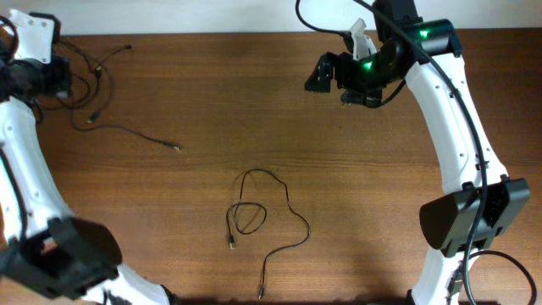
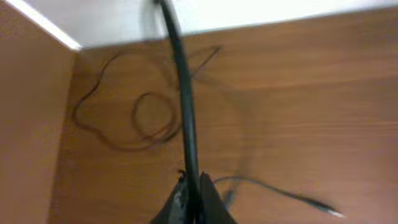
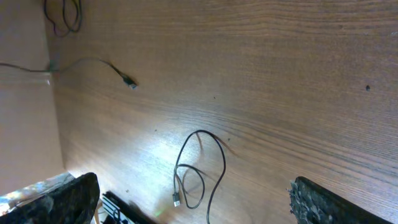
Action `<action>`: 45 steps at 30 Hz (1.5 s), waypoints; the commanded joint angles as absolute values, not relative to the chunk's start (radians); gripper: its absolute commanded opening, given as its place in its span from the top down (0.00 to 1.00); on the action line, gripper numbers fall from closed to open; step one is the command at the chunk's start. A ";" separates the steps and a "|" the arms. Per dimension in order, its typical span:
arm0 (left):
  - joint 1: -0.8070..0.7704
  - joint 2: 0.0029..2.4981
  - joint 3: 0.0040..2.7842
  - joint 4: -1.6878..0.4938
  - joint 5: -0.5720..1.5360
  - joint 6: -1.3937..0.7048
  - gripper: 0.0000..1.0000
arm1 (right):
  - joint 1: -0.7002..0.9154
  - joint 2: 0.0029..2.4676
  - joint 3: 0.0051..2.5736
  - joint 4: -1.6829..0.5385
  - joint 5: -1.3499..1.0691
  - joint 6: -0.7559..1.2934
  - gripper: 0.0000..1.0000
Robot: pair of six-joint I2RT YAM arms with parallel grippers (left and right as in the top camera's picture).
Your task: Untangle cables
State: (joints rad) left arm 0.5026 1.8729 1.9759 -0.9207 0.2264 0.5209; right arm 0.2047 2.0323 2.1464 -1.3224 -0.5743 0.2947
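A brown wood-grain counter (image 1: 356, 186) fills nearly every view, its grain running lengthwise. Along its far edge stands a plain white wall (image 1: 212, 15). In the right wrist view, light lays a pale sheen (image 3: 152, 165) across the wood.

- table (image 1: 373, 169): brown wood with fine straight grain; smooth; a soft sheen where light falls on it in the right wrist view
- cables (image 1: 292, 212): thin black cords in a plastic or rubbery sheath; matt; one plug end (image 3: 176, 202) looks silvery, like metal
- arms (image 1: 449, 110): white shells of smooth, glossy plastic; joint housings black and duller
- right gripper (image 3: 189, 196): its fingers (image 3: 329, 202) are black, with a rough, grainy face
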 commanded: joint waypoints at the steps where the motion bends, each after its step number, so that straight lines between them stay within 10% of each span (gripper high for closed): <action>1: 0.563 1.969 1.985 -0.871 0.130 0.555 1.00 | 0.203 2.038 2.145 -1.317 -0.562 0.284 0.02; 45: 1.020 2.149 1.827 -0.741 0.247 0.666 1.00 | 0.203 2.038 2.145 -1.310 -0.563 0.288 0.02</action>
State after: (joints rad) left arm 1.0161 2.1368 1.8320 -0.7559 0.2443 0.6842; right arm 0.2047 2.0323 2.1464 -1.3090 -0.5720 0.2916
